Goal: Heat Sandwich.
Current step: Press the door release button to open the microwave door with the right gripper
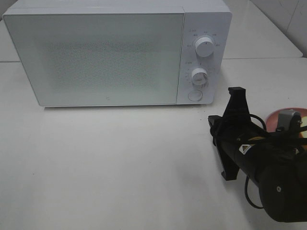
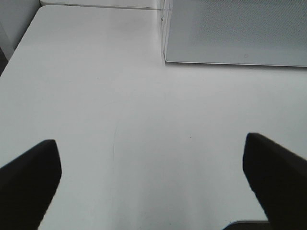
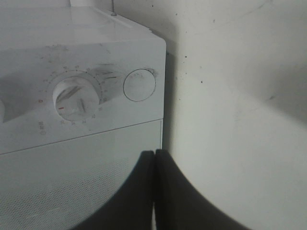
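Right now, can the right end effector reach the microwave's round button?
Probably yes: the shut right end effector faces the microwave front, and nothing stands between it and the round button.

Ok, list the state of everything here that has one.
Microwave door, shut.
Upper dial, setting too small to read.
Lower dial, setting too small to read.
Left gripper, open, empty, over the table.
Right gripper, shut, holding nothing.
Pink plate, mostly hidden behind the right arm.
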Robot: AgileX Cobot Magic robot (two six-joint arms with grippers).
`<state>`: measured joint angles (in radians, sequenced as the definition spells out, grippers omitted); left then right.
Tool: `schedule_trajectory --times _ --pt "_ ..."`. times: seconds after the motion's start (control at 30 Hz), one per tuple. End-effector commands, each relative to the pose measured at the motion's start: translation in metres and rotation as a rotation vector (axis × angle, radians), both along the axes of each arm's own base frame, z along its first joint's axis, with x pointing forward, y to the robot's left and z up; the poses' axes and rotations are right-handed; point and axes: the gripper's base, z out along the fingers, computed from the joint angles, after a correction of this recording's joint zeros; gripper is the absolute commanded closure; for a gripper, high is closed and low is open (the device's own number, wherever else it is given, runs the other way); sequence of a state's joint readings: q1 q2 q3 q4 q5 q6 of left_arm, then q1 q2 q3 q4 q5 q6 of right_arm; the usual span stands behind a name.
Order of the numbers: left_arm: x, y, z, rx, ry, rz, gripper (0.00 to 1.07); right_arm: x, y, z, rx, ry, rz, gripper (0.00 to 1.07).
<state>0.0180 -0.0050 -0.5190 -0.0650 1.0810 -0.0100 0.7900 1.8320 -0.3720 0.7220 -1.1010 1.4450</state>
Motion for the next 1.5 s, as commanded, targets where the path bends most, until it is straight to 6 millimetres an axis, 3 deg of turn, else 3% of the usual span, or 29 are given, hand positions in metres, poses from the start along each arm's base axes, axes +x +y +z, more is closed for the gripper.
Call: schedule_trajectory --times 0.03,0.27,0.77,1.03,1.5 --pt "-0.003 0.000 0.000 -0.008 -0.033 0.003 0.09 0.006 0.008 -0.001 0.007 -0.010 0.019 1.07" --pt "-0.003 0.000 0.000 -0.008 -0.033 0.003 0.09 0.024 0.021 -0.012 0.006 -0.001 0.024 1.07" --pt "-0.003 0.000 0.000 -0.008 -0.033 0.003 0.09 0.072 0.016 -0.013 0.009 -0.001 -0.006 1.07" --pt "-0.003 0.000 0.000 -0.008 -0.033 0.003 0.09 0.088 0.012 -0.011 -0.006 -0.007 -0.015 1.07" --pt "-0.003 0.000 0.000 -0.008 -0.033 0.003 0.09 0.116 0.017 -0.026 -0.005 0.013 -0.023 1.07"
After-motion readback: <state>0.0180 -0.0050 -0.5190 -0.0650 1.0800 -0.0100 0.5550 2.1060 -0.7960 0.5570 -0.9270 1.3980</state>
